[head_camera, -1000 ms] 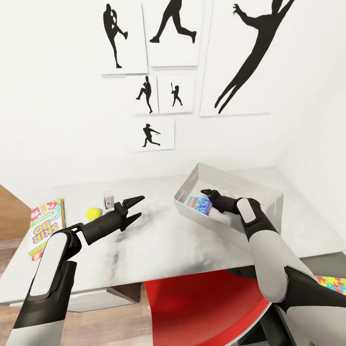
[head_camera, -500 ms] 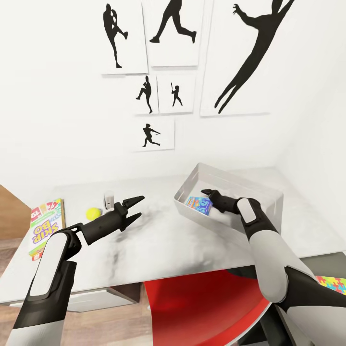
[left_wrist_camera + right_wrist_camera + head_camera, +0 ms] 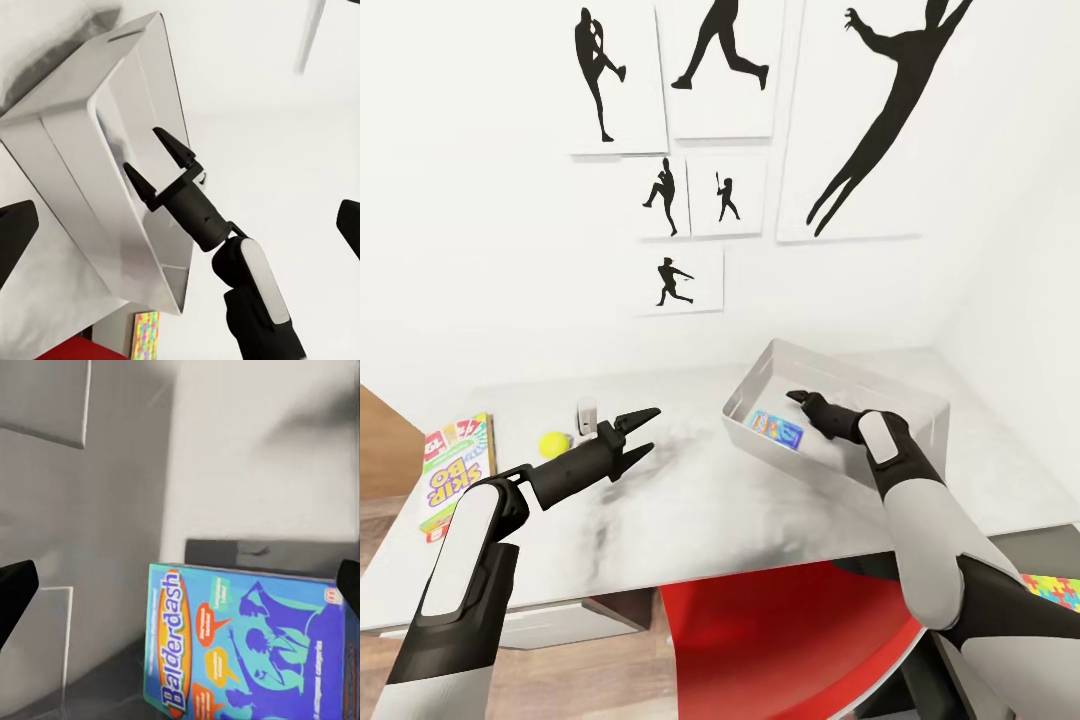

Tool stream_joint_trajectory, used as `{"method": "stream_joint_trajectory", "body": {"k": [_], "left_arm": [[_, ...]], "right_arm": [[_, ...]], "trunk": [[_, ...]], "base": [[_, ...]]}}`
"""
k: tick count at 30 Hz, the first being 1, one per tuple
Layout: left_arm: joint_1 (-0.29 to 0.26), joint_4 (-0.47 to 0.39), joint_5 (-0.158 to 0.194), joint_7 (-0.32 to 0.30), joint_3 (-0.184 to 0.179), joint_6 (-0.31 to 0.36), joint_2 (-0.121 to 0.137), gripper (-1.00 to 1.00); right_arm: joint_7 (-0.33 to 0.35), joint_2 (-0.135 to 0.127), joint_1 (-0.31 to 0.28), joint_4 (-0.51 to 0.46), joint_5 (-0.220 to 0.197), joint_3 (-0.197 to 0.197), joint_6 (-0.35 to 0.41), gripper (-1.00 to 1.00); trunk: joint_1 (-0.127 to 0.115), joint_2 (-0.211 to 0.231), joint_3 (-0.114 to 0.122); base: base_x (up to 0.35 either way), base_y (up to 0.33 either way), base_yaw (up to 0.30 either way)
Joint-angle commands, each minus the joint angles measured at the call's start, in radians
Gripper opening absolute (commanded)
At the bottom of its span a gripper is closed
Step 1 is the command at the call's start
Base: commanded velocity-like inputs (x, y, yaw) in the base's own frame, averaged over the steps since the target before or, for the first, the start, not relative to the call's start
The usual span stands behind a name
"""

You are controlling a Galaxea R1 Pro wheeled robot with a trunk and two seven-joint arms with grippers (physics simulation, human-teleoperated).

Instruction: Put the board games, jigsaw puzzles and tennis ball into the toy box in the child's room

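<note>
The light grey toy box (image 3: pixel 916 412) stands on the table (image 3: pixel 690 510) at the right. A blue Balderdash board game (image 3: pixel 776 429) lies inside it, near its left wall, and shows close up in the right wrist view (image 3: pixel 247 649). My right gripper (image 3: pixel 807 402) hovers open just above that game, touching nothing. In the left wrist view the same gripper (image 3: pixel 159 169) is open over the toy box (image 3: pixel 90 195). My left gripper (image 3: pixel 638 432) is open over the table's middle. The tennis ball (image 3: pixel 554 443) and the SKIP BO board game (image 3: pixel 455 470) lie at the left.
A small white object (image 3: pixel 588 413) stands by the ball. A red chair (image 3: pixel 790 640) sits under the table's near edge. A multicoloured jigsaw puzzle (image 3: pixel 1055 590) lies low at the right, off the table. Athlete pictures (image 3: pixel 680 170) hang on the white wall behind.
The blue board game has left my right gripper and now lies flatter in the toy box. The right gripper has lifted slightly up and to the right. The left arm is unmoved.
</note>
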Motion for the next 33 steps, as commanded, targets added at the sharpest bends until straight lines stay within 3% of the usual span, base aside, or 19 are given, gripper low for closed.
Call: {"method": "stream_joint_trajectory", "body": {"k": [1, 25, 33], "left_arm": [[-0.001, -0.001, 0.01, 0.01, 0.002, 0.004, -0.001, 1.0], [-0.001, -0.001, 0.01, 0.01, 0.003, 0.004, 0.001, 1.0], [-0.001, -0.001, 0.007, 0.011, 0.002, 0.004, 0.001, 1.0]], "right_arm": [[0.004, 0.001, -0.001, -0.001, 0.003, -0.008, 0.006, 1.0], [0.008, 0.005, 0.063, -0.161, 0.011, 0.009, -0.021, 1.0], [0.008, 0.007, 0.136, -0.309, 0.01, 0.057, -0.025, 1.0]], "trunk": [[0.001, -0.002, -0.002], [0.001, -0.002, -0.002], [0.001, -0.002, -0.002]], "base": [[0.0, 0.0, 0.0], [0.0, 0.0, 0.0], [0.0, 0.0, 0.0]]}}
